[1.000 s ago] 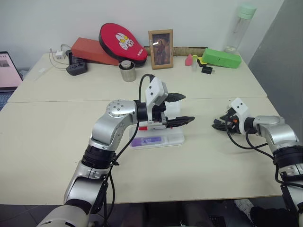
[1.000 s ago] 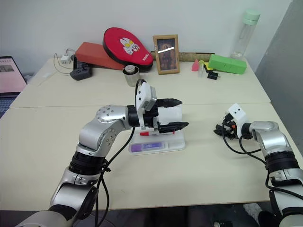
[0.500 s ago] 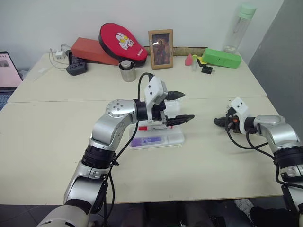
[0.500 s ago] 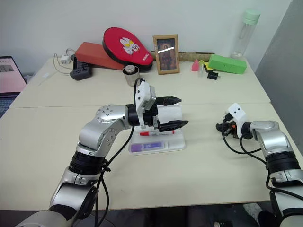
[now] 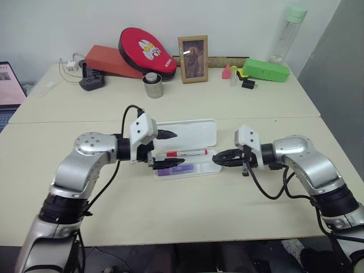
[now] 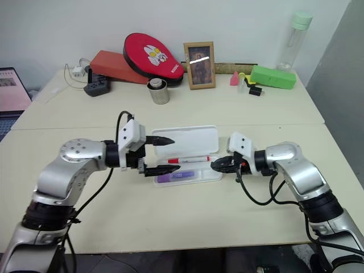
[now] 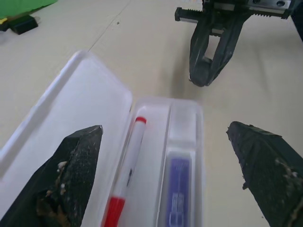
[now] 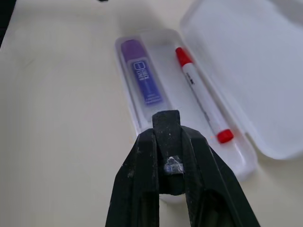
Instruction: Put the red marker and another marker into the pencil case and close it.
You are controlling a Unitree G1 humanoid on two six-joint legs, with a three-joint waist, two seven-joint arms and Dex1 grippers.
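The white pencil case (image 5: 211, 166) lies open mid-table, its lid (image 5: 189, 131) laid back behind the tray. In the tray's far channel rests the red marker (image 5: 186, 153), and the purple marker (image 5: 176, 169) fills the near channel. My left gripper (image 5: 177, 149) hovers open at the case's left end, one finger over the lid and the other near the tray's front left corner. Just off the right end of the case, my right gripper (image 5: 216, 161) is shut on nothing and points at the tray. The right wrist view looks over both markers (image 8: 141, 78) (image 8: 201, 101).
Along the back edge stand a green case (image 5: 265, 70), a bottle (image 5: 287, 31), a picture frame (image 5: 193, 58), a metal cup (image 5: 153, 85), a red oval pouch (image 5: 147, 50) on an orange box (image 5: 108, 61), and a charger (image 5: 91, 79). A laptop (image 5: 8, 85) sits far left.
My left gripper drew back leftward off the case, uncovering tray and lid. The right gripper shut, then swung left from the table's right side to the case's right end.
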